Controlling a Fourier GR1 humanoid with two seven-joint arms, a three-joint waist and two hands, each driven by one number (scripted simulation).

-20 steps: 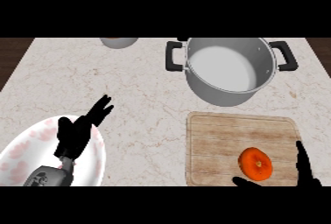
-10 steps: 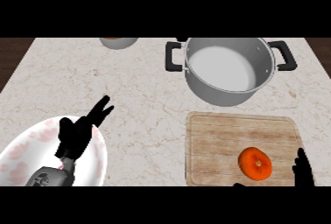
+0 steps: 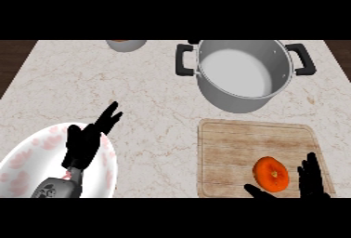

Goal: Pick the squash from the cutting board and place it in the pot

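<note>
Squash (image 3: 270,173): orange, rounded, a small darker spot near its middle. It is lying on the wooden cutting board (image 3: 240,144), in the board's lower right part, at the lower right of the frame. From this steep angle it is reading slightly taller than wide, its longer side running up and down the frame and leaning a little to the left at the top; which end is the stem end cannot be told.

Right hand (image 3: 312,181): coming in from the lower right edge, just to the right of the squash. Fingers (image 3: 310,162) are pointing up the frame and staying straight, released; the thumb (image 3: 259,192) is reaching left below the squash. The hand is bracketing the squash on two sides without closing on it; whether it is touching cannot be told.

Left hand (image 3: 86,142): showing at the lower left, over the right rim of a white plate (image 3: 27,162) with pink blotches. Its fingers are spread and pointing up and right, holding nothing.

Pot (image 3: 243,74): grey metal with black side handles, standing on the marbled table (image 3: 103,79) at the upper right of the frame, above the board and apart from it.

Small bowl (image 3: 125,44): sitting at the top edge, left of the pot.
</note>
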